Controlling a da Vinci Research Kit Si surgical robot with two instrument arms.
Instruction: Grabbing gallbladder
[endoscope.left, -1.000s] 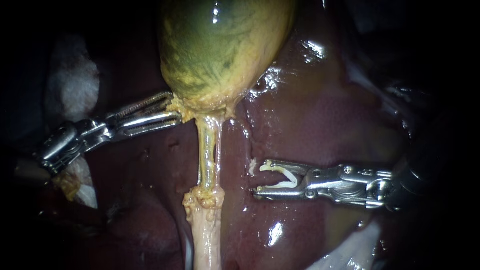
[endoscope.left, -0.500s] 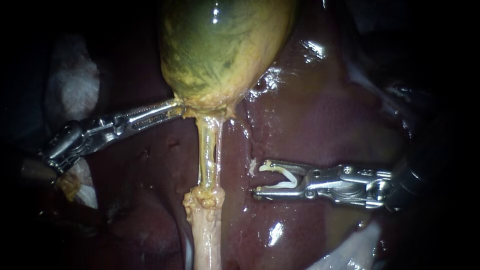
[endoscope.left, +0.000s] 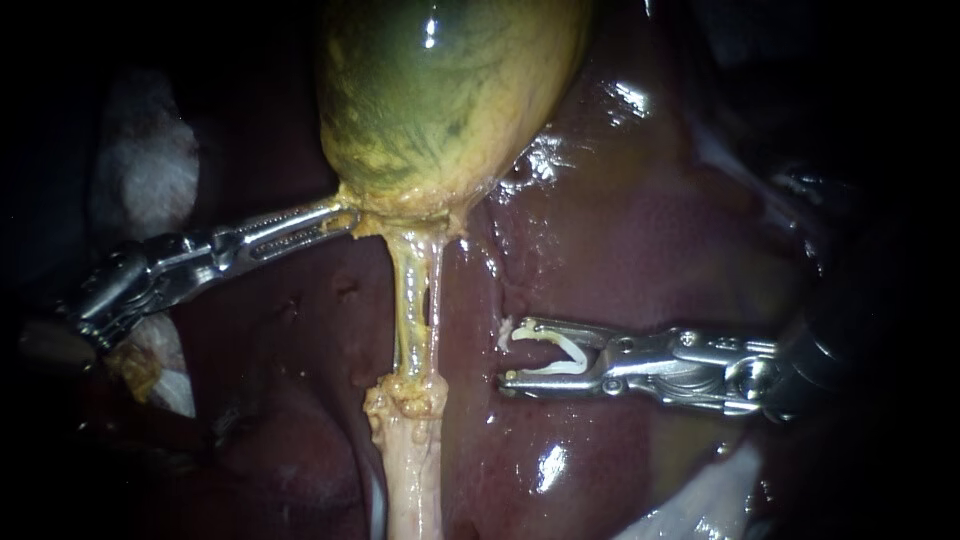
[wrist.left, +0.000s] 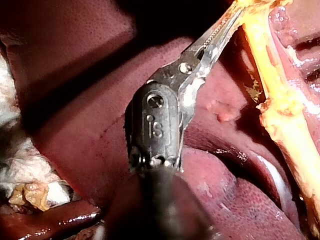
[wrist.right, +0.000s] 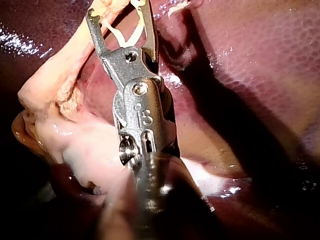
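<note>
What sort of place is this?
Probably a surgical practice bench: a gallbladder on a liver, the left instrument gripping it, the right instrument holding a white clip, white padding alongside.

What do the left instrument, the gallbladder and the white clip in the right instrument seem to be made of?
Left instrument: polished metal, judging by its silver colour and sharp glints.
Gallbladder: soft, wet tissue, green with yellow fatty-looking patches and a glossy highlight.
Clip: probably plastic, since it is dull white and smoothly curved, though the look leaves this open.
The right instrument holding it also looks like metal.
</note>
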